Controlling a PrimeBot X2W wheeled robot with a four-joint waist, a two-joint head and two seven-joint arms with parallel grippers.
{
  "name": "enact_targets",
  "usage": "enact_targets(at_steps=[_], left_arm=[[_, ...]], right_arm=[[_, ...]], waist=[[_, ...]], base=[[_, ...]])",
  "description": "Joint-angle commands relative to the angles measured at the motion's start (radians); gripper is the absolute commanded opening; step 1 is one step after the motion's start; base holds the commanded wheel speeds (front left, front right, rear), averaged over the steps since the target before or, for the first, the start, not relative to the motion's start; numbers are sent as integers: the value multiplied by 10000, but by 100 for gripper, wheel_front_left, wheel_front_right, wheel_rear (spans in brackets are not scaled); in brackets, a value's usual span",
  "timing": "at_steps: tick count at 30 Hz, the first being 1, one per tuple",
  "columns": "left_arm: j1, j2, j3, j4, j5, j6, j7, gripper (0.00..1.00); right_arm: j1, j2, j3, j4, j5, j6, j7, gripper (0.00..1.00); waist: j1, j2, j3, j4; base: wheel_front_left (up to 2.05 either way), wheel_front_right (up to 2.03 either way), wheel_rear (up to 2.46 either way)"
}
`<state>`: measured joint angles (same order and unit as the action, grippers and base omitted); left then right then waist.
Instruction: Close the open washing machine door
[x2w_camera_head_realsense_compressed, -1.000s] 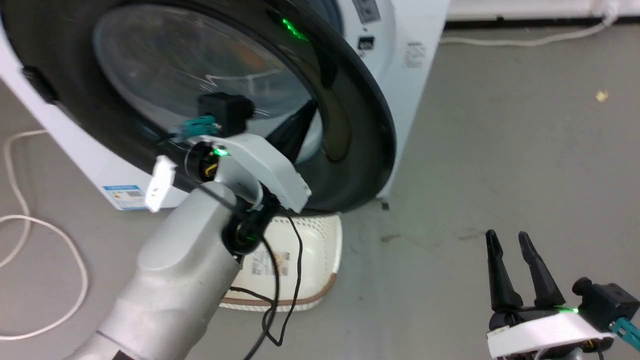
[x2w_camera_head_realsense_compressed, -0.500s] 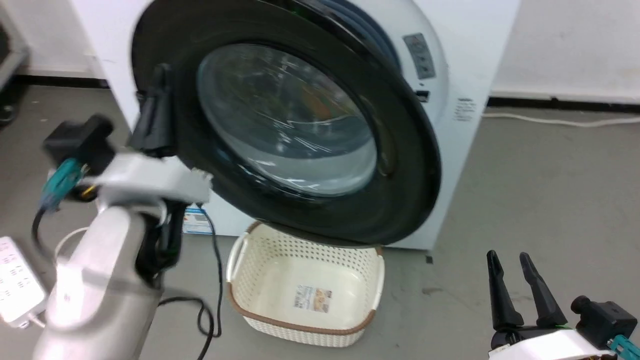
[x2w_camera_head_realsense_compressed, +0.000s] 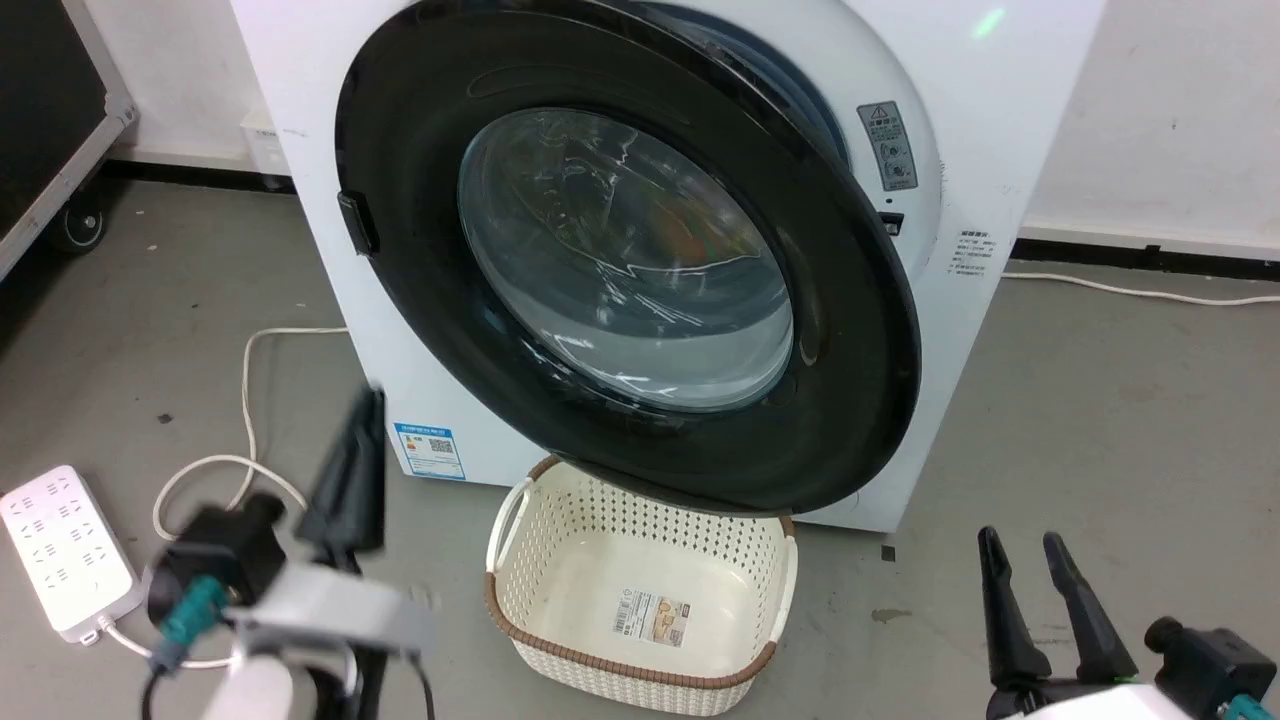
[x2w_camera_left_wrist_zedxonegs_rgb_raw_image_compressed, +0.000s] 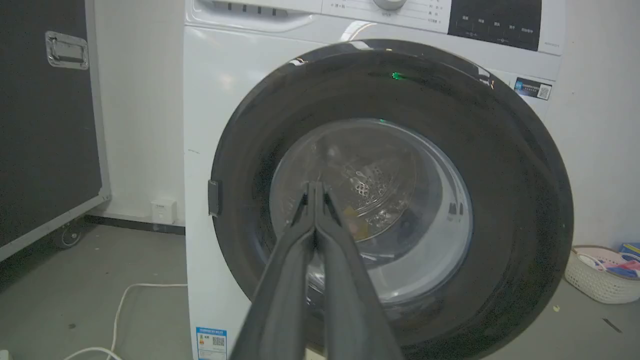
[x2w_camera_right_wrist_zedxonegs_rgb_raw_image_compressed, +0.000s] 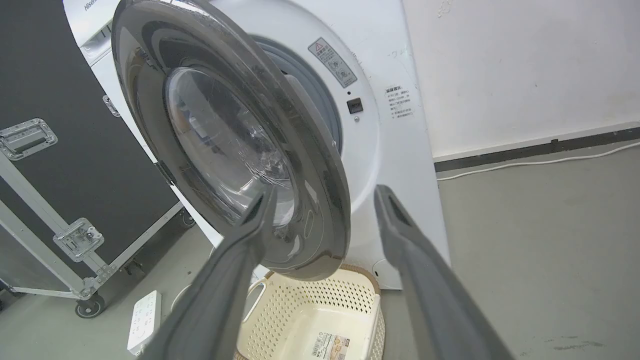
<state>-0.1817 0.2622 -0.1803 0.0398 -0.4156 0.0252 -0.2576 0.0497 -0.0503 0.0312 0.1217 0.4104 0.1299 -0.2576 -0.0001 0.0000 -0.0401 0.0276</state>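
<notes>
You have the left tool (x2w_camera_left_wrist_zedxonegs_rgb_raw_image_compressed: 315, 189) pressed together, likely to serve as one blunt pusher, with the washing machine door (x2w_camera_head_realsense_compressed: 630, 260) ahead of it, untouched and ajar off the washing machine (x2w_camera_head_realsense_compressed: 1000, 100), while the right tool (x2w_camera_head_realsense_compressed: 1020, 548) rests spread, well below the door's free edge.

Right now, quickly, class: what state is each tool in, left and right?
Left tool: closed, holding nothing.
Right tool: open, holding nothing.

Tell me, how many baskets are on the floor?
2. One cream basket sits under the washing machine door; a second basket, holding coloured things, stands by the wall beyond the machine. More may be hidden.
</notes>
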Motion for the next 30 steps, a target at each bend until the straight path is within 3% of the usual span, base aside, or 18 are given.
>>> enact_targets(at_steps=[1,7,15,16,18,22,24,30], left_arm=[[728,-189,-16,686,-172,-316,-40,0],[1231,-356,-122,1232,-424,-343,145,0],[1628,-500,-64,1668,-638,84,546,0],[1632,-496,-70,1656,-568,168,528,6],[1649,-527,-70,1620,-537,255,488,100],[1650,-546,-67,1554,-528,325,431,100],[1645,-551,-57,1530,-528,356,402,100],[1640,-552,-112,1385,-414,454,314,100]], right_arm=[[287,1,35,16,69,8,-41,100],[348,1,73,55,37,8,-41,100],[446,1,129,151,-344,8,-42,100],[459,1,127,184,-449,8,-42,100],[466,1,121,210,-565,8,-42,100],[473,1,82,241,-708,8,-42,100],[441,1,54,269,-1034,8,-35,0],[121,1,-19,7,-2141,8,459,0]], waist=[[1,0,-30,-26],[1,0,-37,-74],[1,0,-86,-129],[1,0,-92,-128],[1,0,-105,-125],[1,0,-114,-121],[1,0,-114,-117],[1,0,-77,-73]], base=[[0,0,0],[0,0,0],[0,0,0],[0,0,0],[0,0,0],[0,0,0],[0,0,0],[0,0,0]])
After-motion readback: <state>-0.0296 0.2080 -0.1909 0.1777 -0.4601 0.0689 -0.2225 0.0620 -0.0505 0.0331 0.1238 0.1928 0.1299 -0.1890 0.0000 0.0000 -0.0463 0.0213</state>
